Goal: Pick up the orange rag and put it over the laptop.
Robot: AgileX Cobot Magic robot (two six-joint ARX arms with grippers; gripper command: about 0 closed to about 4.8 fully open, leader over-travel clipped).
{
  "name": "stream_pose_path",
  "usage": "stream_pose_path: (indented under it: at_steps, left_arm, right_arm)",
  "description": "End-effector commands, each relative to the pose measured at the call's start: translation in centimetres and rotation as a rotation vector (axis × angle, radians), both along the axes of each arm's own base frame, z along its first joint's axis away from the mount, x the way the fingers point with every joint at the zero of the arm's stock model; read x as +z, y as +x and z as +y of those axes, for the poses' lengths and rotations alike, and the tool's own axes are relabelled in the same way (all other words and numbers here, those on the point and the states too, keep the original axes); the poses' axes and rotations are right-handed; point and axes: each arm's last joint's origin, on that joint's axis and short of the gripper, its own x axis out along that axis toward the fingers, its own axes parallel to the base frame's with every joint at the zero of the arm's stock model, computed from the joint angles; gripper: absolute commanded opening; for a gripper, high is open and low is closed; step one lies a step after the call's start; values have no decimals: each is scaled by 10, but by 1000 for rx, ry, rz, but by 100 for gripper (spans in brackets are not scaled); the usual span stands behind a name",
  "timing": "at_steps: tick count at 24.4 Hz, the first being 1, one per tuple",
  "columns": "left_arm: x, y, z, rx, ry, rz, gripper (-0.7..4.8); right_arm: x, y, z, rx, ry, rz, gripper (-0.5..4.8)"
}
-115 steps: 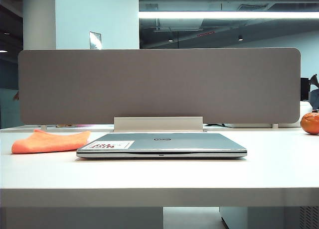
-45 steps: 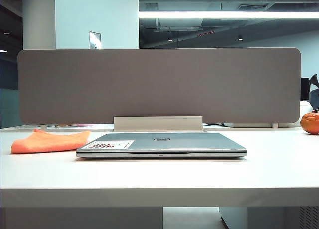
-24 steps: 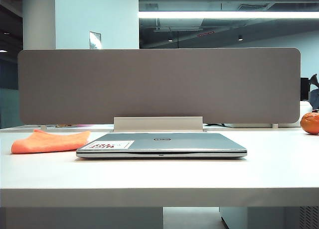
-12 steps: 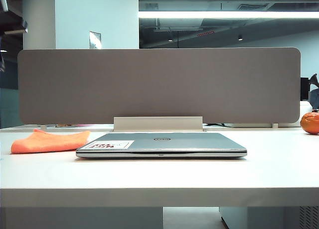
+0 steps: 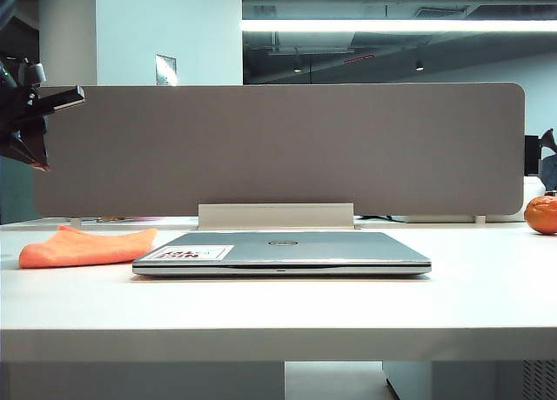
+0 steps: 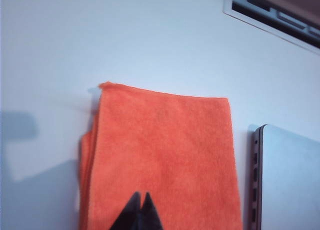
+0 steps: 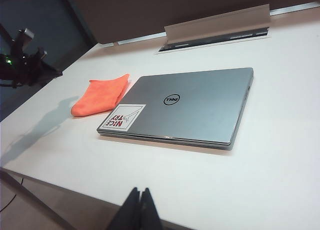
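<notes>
The orange rag (image 5: 83, 248) lies folded and flat on the white table, just left of the laptop (image 5: 283, 248). The laptop is closed, silver-grey, with a round logo and a white sticker on its lid (image 7: 195, 102). My left arm (image 5: 30, 113) hangs high above the table's left end, over the rag. In the left wrist view my left gripper (image 6: 141, 195) is shut and empty, well above the rag (image 6: 165, 155), with the laptop's edge (image 6: 290, 180) beside it. My right gripper (image 7: 139, 190) is shut and empty, back near the table's front edge, looking at the rag (image 7: 100, 95).
A glossy orange fruit (image 5: 541, 215) sits at the far right of the table. A grey partition (image 5: 278, 148) stands along the back, with a white cable-slot flap (image 5: 276, 216) at its foot. The table's front edge runs close to the right gripper.
The left arm has come into the exterior view at the upper left and moved rightward over the rag. Rag and laptop have not moved; the right gripper has moved up and sideways.
</notes>
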Motion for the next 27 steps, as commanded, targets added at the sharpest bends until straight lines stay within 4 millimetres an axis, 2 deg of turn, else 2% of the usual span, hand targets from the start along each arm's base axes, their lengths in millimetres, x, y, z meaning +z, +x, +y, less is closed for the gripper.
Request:
stream_pose_path:
  at_steps: [1, 4, 7, 9, 10, 11, 17, 27]
  left_arm:
    - [-3, 12, 15, 33, -103, 11, -6]
    - [-13, 19, 35, 66, -156, 81, -6]
    - [-23, 17, 44, 58, -212, 136, 4]
    - [-32, 17, 47, 64, -249, 182, 111]
    - [-40, 18, 47, 68, -260, 215, 209]
    - [-42, 18, 47, 67, -263, 227, 220]
    - [-67, 24, 45, 39, -328, 306, 220]
    - [-82, 27, 43, 35, -334, 345, 220]
  right_arm:
    - [3, -1, 0, -1, -2, -17, -5]
    - [3, -1, 0, -2, -3, -17, -5]
    - [3, -1, 0, -2, -3, -17, -5]
    - [3, -1, 0, -2, -3, -17, -5]
    - [3, -1, 0, -1, -2, -17, -5]
    - [3, -1, 0, -2, -3, -17, -5]
    - [3, -1, 0, -1, -2, -17, -5]
    - [3, -1, 0, -1, -2, -18, -5]
